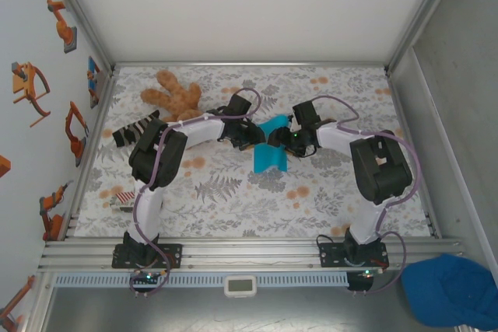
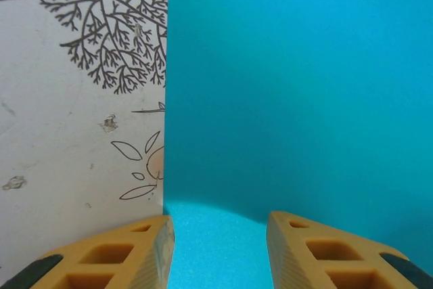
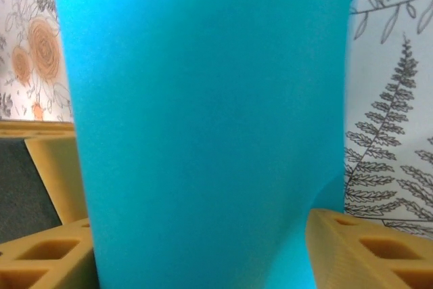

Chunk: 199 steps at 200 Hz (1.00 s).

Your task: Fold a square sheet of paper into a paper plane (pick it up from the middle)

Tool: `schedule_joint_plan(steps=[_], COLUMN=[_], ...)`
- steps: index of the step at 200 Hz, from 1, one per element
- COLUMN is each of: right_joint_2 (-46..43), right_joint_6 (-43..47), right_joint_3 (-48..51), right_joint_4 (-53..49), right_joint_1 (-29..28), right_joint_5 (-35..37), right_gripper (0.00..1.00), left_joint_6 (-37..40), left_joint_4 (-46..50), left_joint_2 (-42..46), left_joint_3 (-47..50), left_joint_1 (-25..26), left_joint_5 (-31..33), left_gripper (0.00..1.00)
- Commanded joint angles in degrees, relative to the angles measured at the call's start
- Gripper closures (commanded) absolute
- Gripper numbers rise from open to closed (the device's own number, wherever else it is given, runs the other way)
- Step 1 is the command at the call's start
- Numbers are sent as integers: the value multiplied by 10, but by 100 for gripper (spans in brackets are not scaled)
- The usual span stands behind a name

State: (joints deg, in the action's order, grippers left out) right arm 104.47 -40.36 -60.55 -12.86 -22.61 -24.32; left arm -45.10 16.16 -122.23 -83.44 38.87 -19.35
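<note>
The square sheet of paper [image 1: 269,152] is cyan-blue and stands bent up off the flowered table [image 1: 233,192] between the two arms at mid-table. My left gripper [image 1: 250,138] meets it from the left. In the left wrist view the yellow fingers [image 2: 135,248] of the left gripper [image 2: 220,228] stand apart, with the paper [image 2: 298,86] lying between them and rising beyond. My right gripper [image 1: 286,139] meets it from the right. In the right wrist view the curved paper [image 3: 210,120] rises across the right gripper [image 3: 196,235], leaving most of the left finger in view; the right finger [image 3: 365,248] stands clear of it.
A brown teddy bear [image 1: 175,95] lies at the back left, with a black-and-white striped toy [image 1: 132,131] beside the left arm. A small object [image 1: 120,200] sits near the left front edge. A dark blue cap [image 1: 451,289] lies off the table at the front right.
</note>
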Motion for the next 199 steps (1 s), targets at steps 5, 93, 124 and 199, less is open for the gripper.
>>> schedule_joint_plan(steps=[5,93,124,199], right_joint_2=[5,-52,-69,-121], right_joint_6=[-10,-38,-60,-160], right_joint_3=[-9,51,70,99], right_joint_4=[-8,131,194,363], right_joint_1=[-3,-3,-3,12], right_joint_5=[16,-39,-60,-166], right_gripper=[46,77,81,80], left_joint_6=[8,-32,-32,-52], left_joint_4=[11,-100,-104,-138], left_joint_2=[-12,117,154,291], left_joint_3=[34,131,157,201], left_joint_1=[-2,-79,-97,-148], left_joint_5=[13,-36,-32,-95], left_gripper=[60,58,54,23])
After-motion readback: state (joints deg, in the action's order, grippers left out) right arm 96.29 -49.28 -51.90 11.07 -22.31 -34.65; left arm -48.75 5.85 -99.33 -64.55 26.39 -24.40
